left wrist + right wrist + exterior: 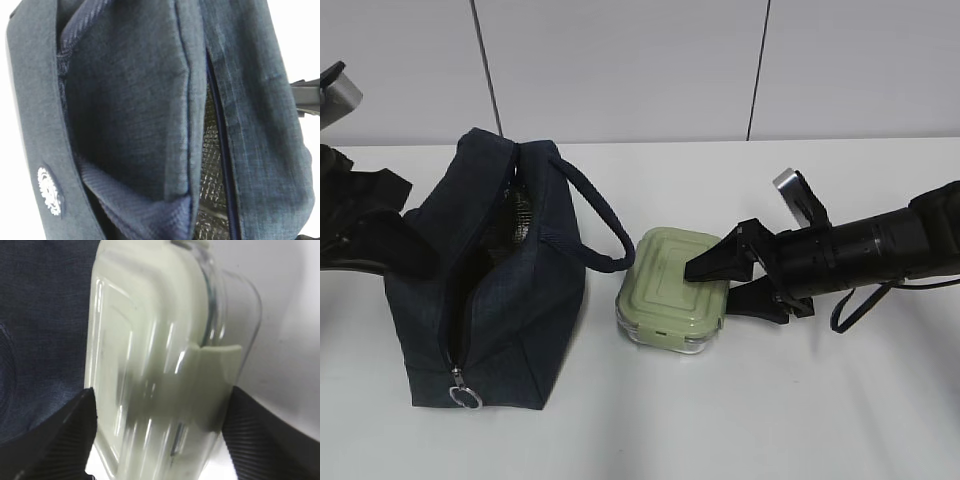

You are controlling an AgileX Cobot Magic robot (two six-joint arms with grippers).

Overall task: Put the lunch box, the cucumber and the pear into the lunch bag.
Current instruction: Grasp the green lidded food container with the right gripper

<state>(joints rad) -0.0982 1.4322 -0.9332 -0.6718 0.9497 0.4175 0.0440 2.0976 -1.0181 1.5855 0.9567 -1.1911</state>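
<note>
- In the exterior view we see bright, even light; the white table [740, 420] is nearly washed out, and only soft shadows lie beside the lunch bag [510, 300] and under the lunch box [670, 290].
- In the left wrist view we find the fabric fairly sharp, with blown-out white in the upper right corner.
- In the right wrist view the lid [150, 365] is smeared by blur and streaked with glare; the lower corners go dark.

- A plain white worktop [740, 420] filled the lower part of the exterior view.
- Behind it stood a pale grey wall [620, 70] of flat panels.
- Two thin dark vertical seams [487, 65] divided those panels.
</note>
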